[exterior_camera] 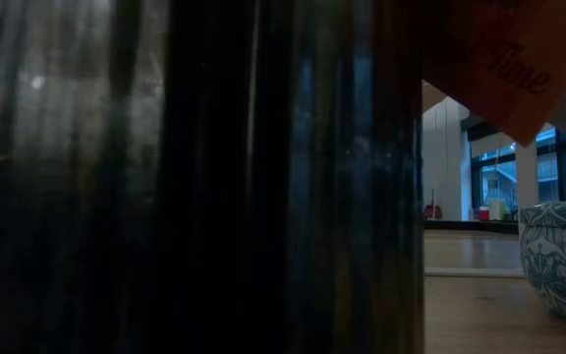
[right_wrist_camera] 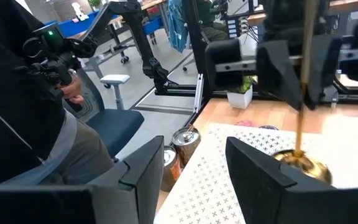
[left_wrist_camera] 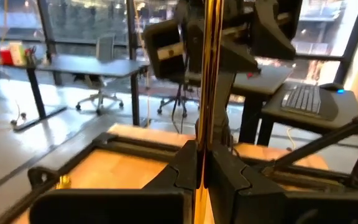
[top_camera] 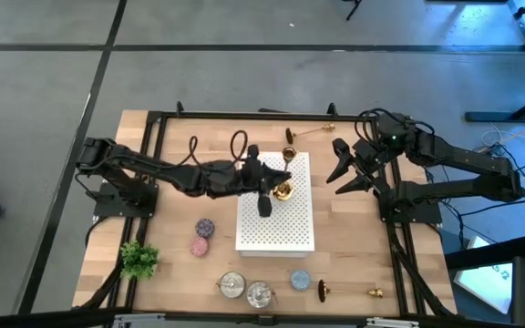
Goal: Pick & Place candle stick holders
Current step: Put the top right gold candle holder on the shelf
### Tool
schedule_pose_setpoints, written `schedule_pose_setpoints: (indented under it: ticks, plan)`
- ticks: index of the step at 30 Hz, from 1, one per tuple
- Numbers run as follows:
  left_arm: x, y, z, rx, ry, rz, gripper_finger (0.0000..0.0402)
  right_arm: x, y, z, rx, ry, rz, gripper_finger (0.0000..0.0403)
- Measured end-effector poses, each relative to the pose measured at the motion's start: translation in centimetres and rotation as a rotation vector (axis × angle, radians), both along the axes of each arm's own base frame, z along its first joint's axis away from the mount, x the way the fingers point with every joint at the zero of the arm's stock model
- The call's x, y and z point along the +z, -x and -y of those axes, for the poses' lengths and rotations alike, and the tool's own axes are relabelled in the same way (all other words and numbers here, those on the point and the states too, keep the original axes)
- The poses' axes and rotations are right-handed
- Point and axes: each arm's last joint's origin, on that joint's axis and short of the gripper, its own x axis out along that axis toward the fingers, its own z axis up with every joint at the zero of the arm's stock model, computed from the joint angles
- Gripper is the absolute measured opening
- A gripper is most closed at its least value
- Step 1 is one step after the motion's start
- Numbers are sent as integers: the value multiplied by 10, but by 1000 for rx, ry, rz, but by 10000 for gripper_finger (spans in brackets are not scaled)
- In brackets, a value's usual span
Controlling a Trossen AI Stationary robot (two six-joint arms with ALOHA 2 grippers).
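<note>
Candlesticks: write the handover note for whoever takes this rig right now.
Left claw: shut on the stem of a candlestick, held upright with its base above the white mat.
Right claw: open, empty, waiting above the table right of the mat.
Second candlestick: lying on the table behind the mat.
Third candlestick: lying at the front edge, right of the blue disc.
Done: none yet; one candlestick held above the mat, not yet released.
Left: set it down on the mat and let go of it, then pick and place the other two.
</note>
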Motion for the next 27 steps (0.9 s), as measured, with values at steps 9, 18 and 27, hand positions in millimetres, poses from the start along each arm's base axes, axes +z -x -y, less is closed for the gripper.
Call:
schedule_pose_setpoints:
  ticks: [9, 18, 27]
  plan:
    - [-2, 5, 21, 96, 20, -12, 12, 0, 0, 0, 1, 4, 3, 177]
    - [-5, 8, 38, 171, -9, -26, 12, 0, 0, 0, 2, 6, 4, 177]
    - [-27, -7, 47, 170, 17, -17, 12, 0, 0, 0, 1, 7, 8, 177]
